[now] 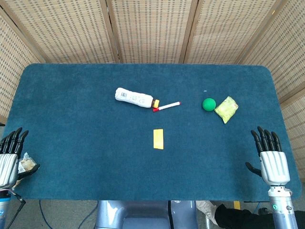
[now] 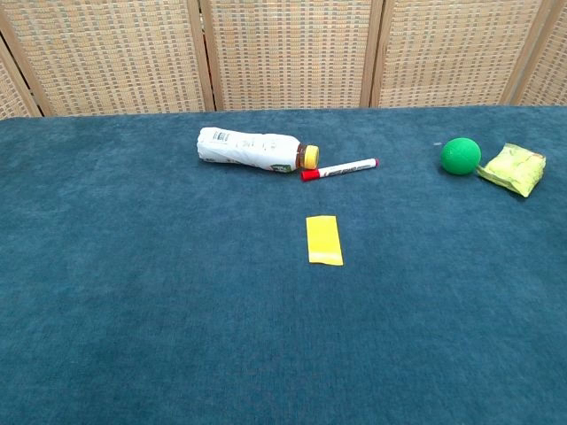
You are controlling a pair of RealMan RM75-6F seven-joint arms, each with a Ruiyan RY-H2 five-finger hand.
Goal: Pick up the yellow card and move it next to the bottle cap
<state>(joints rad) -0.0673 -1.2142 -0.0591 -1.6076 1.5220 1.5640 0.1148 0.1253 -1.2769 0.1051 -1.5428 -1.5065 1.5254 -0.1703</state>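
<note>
The yellow card (image 1: 158, 139) (image 2: 323, 240) lies flat near the middle of the blue table. Behind it a white bottle (image 1: 135, 98) (image 2: 251, 148) lies on its side, its orange-yellow cap (image 1: 155, 103) (image 2: 308, 157) pointing right. My left hand (image 1: 10, 155) hovers above the table's near left edge, fingers extended, holding nothing. At the near right edge my right hand (image 1: 272, 156) also has its fingers extended and holds nothing. Both hands are far from the card. Neither hand shows in the chest view.
A red and white marker (image 1: 167, 106) (image 2: 340, 169) lies just right of the cap. A green ball (image 1: 208, 104) (image 2: 461, 156) and a yellow packet (image 1: 226, 109) (image 2: 513, 168) sit at the right. A crumpled scrap (image 1: 27, 164) lies by my left hand. Woven screens stand behind the table (image 1: 71, 143).
</note>
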